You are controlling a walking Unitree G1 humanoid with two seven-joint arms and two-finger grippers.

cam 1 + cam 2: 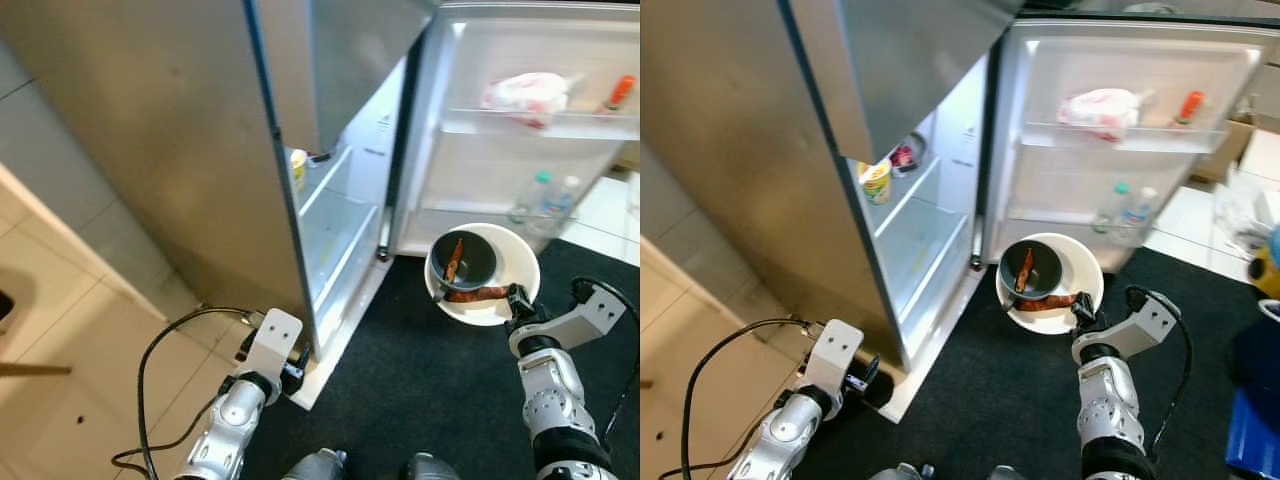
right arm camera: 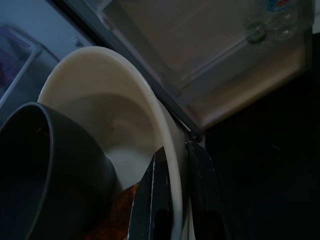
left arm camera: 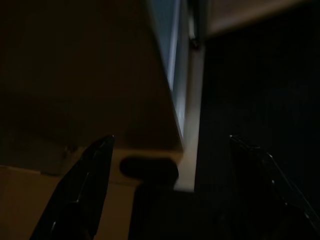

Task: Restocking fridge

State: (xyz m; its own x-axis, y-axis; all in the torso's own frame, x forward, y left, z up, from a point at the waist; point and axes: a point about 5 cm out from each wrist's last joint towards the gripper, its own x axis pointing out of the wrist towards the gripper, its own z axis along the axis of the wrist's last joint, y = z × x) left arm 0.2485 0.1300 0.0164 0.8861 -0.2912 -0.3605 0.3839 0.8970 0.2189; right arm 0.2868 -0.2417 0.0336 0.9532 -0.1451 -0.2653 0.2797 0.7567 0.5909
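A white bowl holds a smaller dark bowl and reddish-brown sausages. My right gripper is shut on the white bowl's near rim, one finger inside and one outside, holding it up in front of the open fridge. The fridge door stands wide open to the right. My left gripper hangs low by the fridge's bottom corner, its fingers spread apart with nothing between them.
The door shelves carry a wrapped pink package, a red-capped bottle and water bottles. Inside, a yellow cup sits on a shelf. A black mat covers the floor; a cable trails at the left.
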